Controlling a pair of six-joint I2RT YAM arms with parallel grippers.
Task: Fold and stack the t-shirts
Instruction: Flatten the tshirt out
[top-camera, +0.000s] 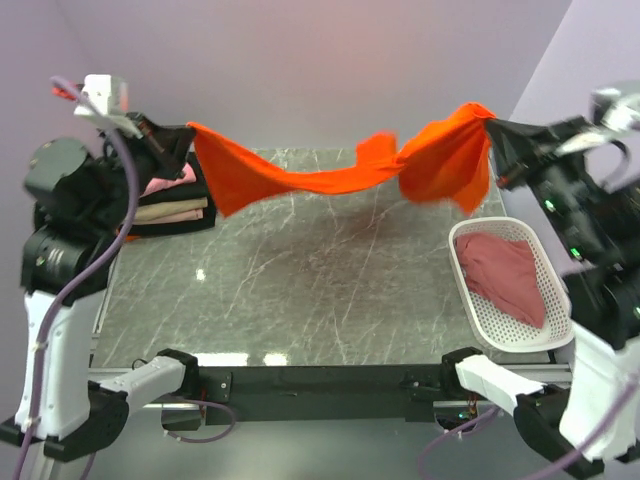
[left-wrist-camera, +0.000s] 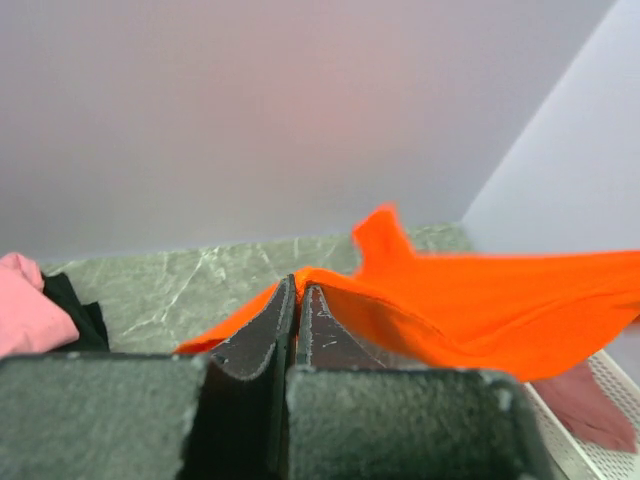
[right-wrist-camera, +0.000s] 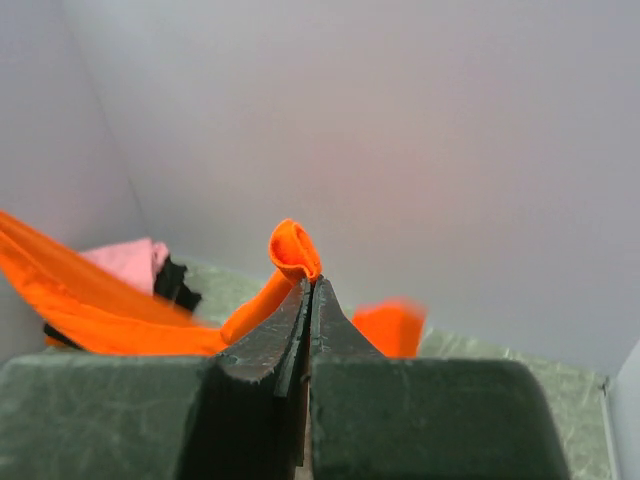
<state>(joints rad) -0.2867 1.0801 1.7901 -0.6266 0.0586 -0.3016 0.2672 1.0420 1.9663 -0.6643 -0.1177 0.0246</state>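
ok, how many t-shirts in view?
5: orange t-shirt strung left pincer to right pincer; pink, beige, black stacked far left; red one in basket; stack may hide more.

Bench centre open. Orange shirt hangs across the back, shirt stack blocks back-left, basket fills right edge.

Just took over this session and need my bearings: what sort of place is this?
Most likely a robot lab cell, not a home: a marble-look table backed by bare pale walls, with the orange t-shirt strung between the left gripper and right gripper, and a white basket holding a dusty-red garment.
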